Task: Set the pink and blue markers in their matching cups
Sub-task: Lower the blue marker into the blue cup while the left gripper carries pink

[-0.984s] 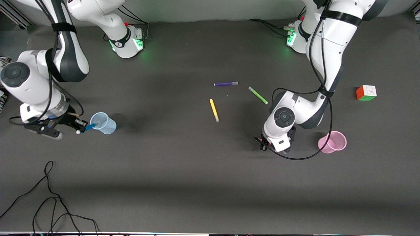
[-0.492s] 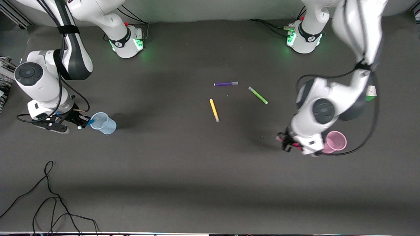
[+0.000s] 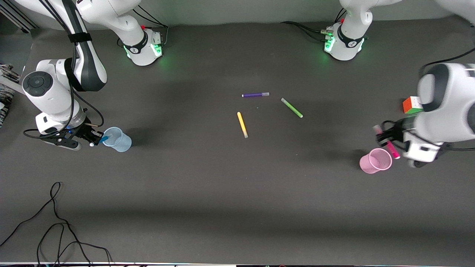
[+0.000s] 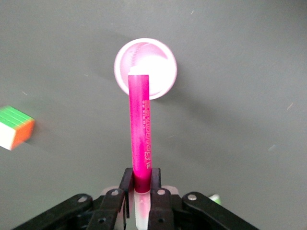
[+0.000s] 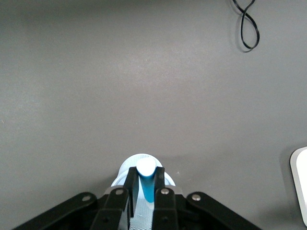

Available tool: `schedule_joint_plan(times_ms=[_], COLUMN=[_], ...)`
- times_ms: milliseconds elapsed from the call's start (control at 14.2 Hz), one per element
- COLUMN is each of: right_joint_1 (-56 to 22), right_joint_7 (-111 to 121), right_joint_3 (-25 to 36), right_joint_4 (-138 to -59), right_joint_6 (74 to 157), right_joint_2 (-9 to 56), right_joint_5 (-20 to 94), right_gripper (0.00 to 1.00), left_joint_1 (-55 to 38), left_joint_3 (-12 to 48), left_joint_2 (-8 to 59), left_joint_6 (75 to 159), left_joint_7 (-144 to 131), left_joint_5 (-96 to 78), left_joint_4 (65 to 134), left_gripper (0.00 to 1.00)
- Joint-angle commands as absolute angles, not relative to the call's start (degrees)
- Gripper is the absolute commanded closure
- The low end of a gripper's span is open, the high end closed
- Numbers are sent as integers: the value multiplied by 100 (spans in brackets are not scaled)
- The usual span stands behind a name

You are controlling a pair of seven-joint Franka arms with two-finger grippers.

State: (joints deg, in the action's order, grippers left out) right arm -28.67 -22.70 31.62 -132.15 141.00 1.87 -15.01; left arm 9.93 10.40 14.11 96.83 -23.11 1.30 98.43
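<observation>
My left gripper (image 3: 387, 138) is shut on the pink marker (image 3: 389, 145) and holds it up in the air, slanted, just above the pale pink cup (image 3: 376, 160). In the left wrist view the pink marker (image 4: 140, 129) sticks out from the gripper (image 4: 142, 181) with its end over the pink cup's mouth (image 4: 160, 67). My right gripper (image 3: 97, 139) is shut on the blue marker (image 3: 104, 138), whose end is at the rim of the pale blue cup (image 3: 120, 141). In the right wrist view the blue marker (image 5: 147, 188) sits between the fingers of the gripper (image 5: 146, 184), over the blue cup (image 5: 123, 171).
A purple pen (image 3: 255, 95), a green pen (image 3: 291, 108) and a yellow pen (image 3: 242, 124) lie mid-table. A colour cube (image 3: 411, 105) stands by the left arm, also in the left wrist view (image 4: 17, 134). A black cable (image 3: 55, 222) lies near the front camera.
My left arm has swung toward its own end of the table with the pink marker, passing over the pink cup. My right gripper has crept closer to the blue cup.
</observation>
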Motion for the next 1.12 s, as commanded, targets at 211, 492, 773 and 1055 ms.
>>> schedule_joint_plan(times_ms=[211,492,773,1055], right_joint_1=[-2909,-2918,-2918,-2918], right_joint_7=[-2197,-2197,-2197,-1856], right_joint_3=[3208,3208,3217,3208], right_joint_4=[-13359,-13359,-13359,-13333], right_joint_6=[14370,14370,14370,14291], right_joint_2=[264,272,272,237], right_joint_5=[-1635,-1635,-1635,-1591], right_gripper=[0,0,0,0], left_joint_1=[1055,827,800,817], left_joint_3=[1081,1090,1081,1072], left_joint_2=[2247,3758,4376,4649], left_joint_6=[8458,7455,7663,7866], left_joint_7=[-1143,-1143,-1134,-1134], left_joint_5=[387,624,703,800], left_joint_4=[8547,6982,6750,6767], left_gripper=[100,100,100,100])
